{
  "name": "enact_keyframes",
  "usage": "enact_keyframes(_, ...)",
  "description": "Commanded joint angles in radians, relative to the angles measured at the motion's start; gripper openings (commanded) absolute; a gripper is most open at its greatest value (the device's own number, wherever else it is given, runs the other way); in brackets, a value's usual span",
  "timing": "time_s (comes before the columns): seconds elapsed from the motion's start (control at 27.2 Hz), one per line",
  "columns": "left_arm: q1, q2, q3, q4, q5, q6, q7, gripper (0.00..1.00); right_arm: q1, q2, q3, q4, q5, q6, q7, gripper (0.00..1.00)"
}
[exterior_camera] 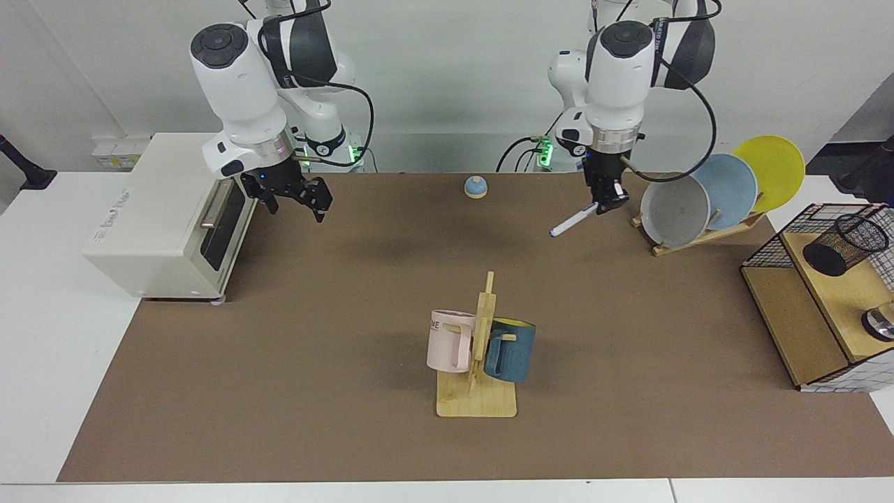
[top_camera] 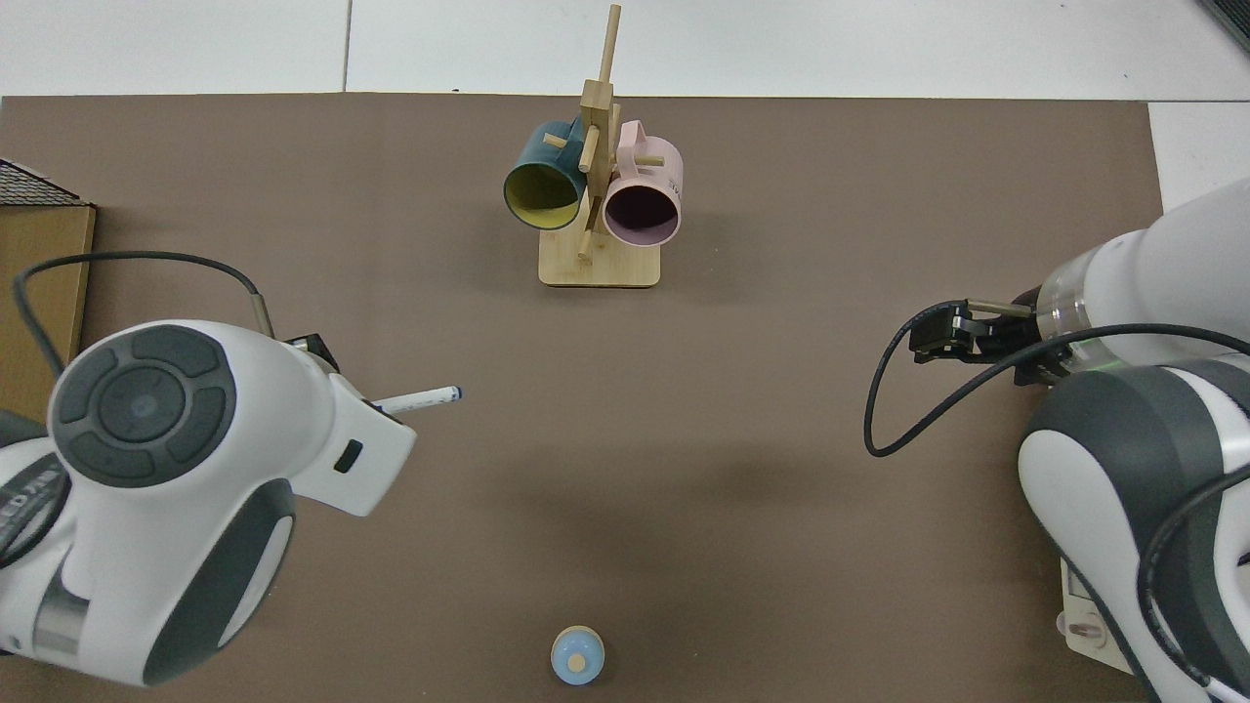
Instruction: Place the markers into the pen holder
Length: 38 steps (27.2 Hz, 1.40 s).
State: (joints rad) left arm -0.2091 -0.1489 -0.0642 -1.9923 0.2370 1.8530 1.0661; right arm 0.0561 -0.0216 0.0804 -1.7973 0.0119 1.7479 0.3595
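Both arms are glossy white shells with dark grey joint sections and round dark grey caps embossed with segmented rings. A silver metal band sits at each wrist, above a black tool: the right tool (exterior_camera: 299, 199), the left tool (exterior_camera: 606, 200). Black cables loop from wrist to upper arm. Green lights glow at the bases.
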Motion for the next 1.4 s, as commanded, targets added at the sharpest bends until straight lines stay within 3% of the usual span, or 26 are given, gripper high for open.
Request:
enact_keyframes(0.0,0.1,0.017,-0.008,0.036,0.093,-0.001,0.13,0.0,-0.041,0.009,0.015,0.042,-0.02,0.006,-0.042,1.0)
enact_keyframes(0.33,0.134,0.054,-0.008,0.107,0.294,-0.015,0.238,0.0,-0.073,0.084,0.015,0.168,-0.067,-0.027,-0.121,1.0)
enact_keyframes(0.96,0.261,0.135,-0.008,0.285,0.554,0.003,0.547,0.0,-0.111,0.049,0.016,0.119,-0.044,-0.039,-0.143,1.0)
enact_keyframes(1.14,0.359,0.141,-0.008,0.29,0.571,0.121,0.67,0.0,-0.116,0.003,0.015,0.035,-0.035,-0.019,-0.137,1.0)
enact_keyframes(1.36,0.488,0.155,-0.008,0.288,0.564,0.299,0.857,0.0,-0.12,0.0,0.016,0.032,-0.035,-0.014,-0.142,1.0)
